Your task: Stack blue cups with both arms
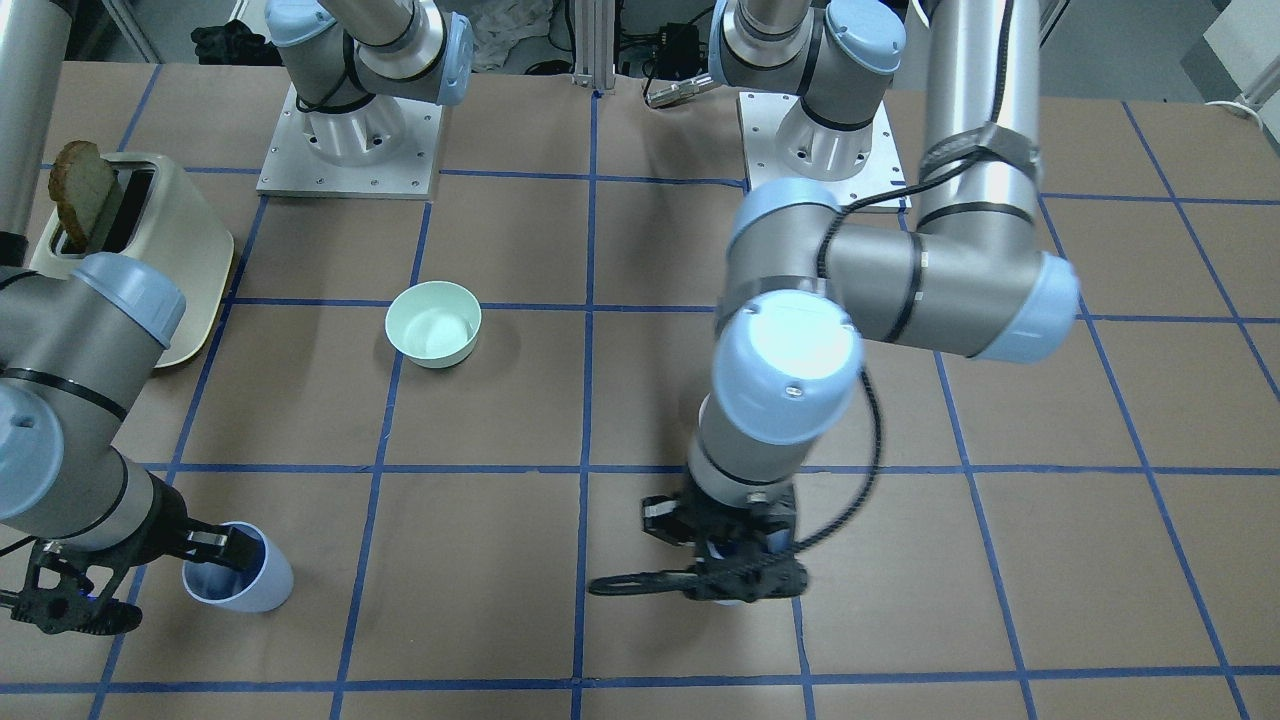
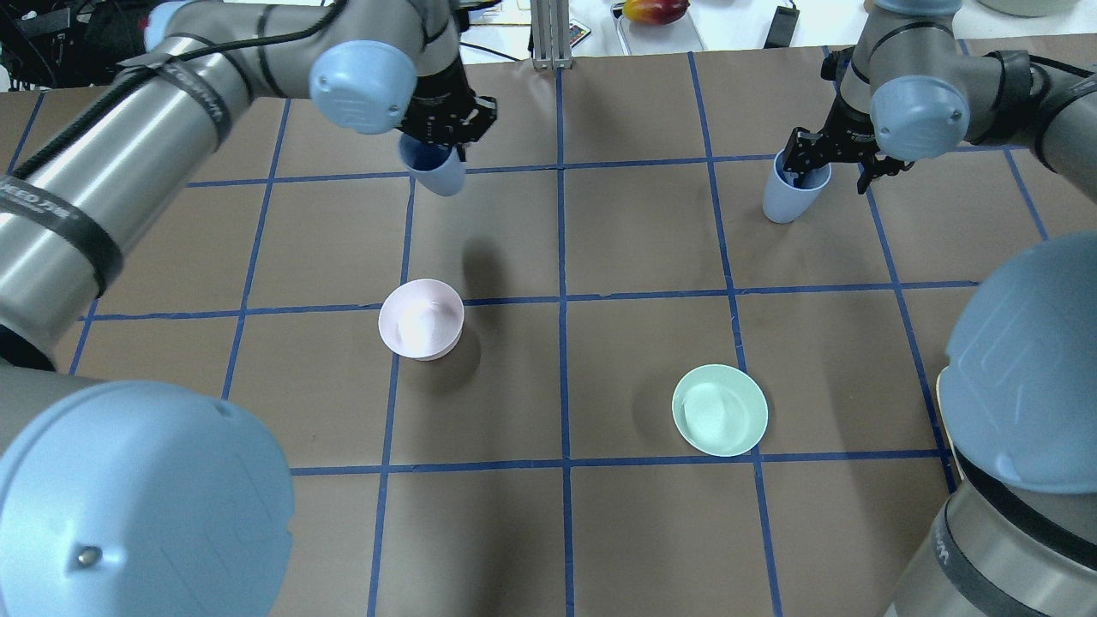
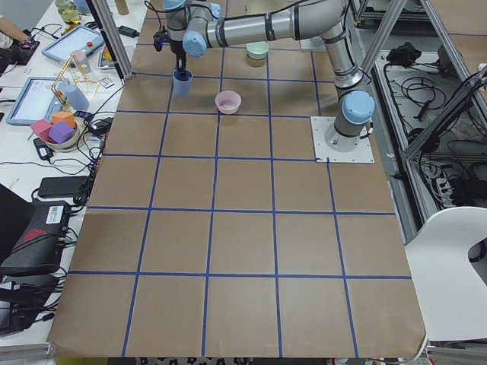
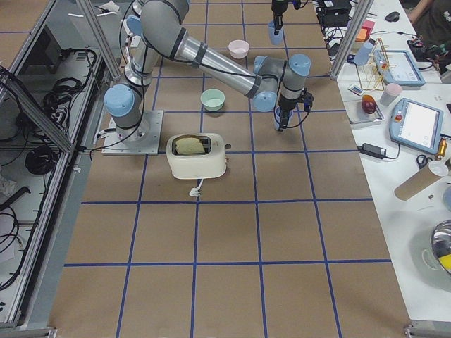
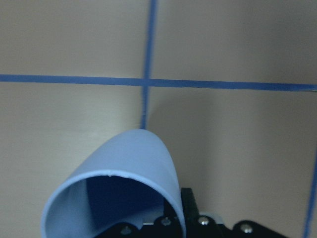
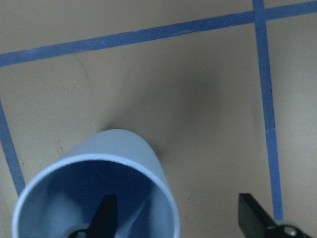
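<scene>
One blue cup [image 2: 435, 176] hangs from my left gripper [image 2: 440, 141], which is shut on its rim and holds it above the table at the far left. The left wrist view shows this cup [image 5: 133, 163] tilted, close to the lens. In the front view the left gripper [image 1: 725, 570] hides it. The other blue cup [image 2: 787, 199] stands on the table at the far right. My right gripper [image 2: 833, 171] is open over it. In the right wrist view one finger [image 6: 106, 213] is inside this cup [image 6: 119, 153] and the other finger [image 6: 252, 218] is well outside it.
A pale pink bowl [image 2: 422, 319] sits left of centre and a mint-green bowl [image 2: 720, 410] right of centre. A cream toaster [image 1: 150, 240] with a slice of toast stands near the right arm's side. Operators' benches with clutter line the far edge.
</scene>
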Robot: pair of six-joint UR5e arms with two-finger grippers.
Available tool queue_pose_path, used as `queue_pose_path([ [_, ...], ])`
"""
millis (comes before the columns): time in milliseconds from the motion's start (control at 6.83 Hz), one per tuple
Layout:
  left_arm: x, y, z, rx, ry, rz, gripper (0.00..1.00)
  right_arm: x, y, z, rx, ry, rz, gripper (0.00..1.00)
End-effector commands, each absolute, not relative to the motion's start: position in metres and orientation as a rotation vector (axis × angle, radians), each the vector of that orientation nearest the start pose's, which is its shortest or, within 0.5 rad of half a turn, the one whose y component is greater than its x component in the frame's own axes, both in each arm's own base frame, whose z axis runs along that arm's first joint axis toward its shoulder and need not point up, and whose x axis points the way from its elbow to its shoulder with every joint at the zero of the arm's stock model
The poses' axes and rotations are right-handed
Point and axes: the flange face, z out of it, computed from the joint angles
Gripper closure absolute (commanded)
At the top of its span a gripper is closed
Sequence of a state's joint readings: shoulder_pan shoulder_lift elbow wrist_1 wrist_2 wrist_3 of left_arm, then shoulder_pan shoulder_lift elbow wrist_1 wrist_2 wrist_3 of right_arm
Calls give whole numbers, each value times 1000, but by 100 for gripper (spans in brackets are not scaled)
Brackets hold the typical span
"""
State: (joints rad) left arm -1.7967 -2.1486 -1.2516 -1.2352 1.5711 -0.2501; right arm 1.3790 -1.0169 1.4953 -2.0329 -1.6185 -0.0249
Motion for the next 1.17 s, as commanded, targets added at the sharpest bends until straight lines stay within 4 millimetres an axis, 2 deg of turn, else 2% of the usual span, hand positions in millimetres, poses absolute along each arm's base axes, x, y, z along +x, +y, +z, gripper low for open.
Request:
queue_pose_path([
  [0,-394,-629,303,99,3169,-112,100,1,-682,235,259,3155,51,93],
  [146,-403,-626,280,129,3161,-57,100,0,-681,232,245,3165,67,100],
  [293,-407,-624,276,138,3156,-49,100,-1,-684,237,242,3166,58,100],
  [439,-407,-623,264,135,3142,-14,100,0,-684,243,245,3162,47,100],
  [585,-408,-626,250,123,3141,1,69,-1,-684,250,245,3165,33,100],
  [732,-409,-627,248,132,3141,4,55,0,-683,265,246,3163,3,100],
  [878,-408,-626,251,125,3138,-3,1,1,-681,288,245,3160,15,100],
  [1024,-399,-625,289,114,3155,-32,0,5,-673,322,242,3150,47,100],
])
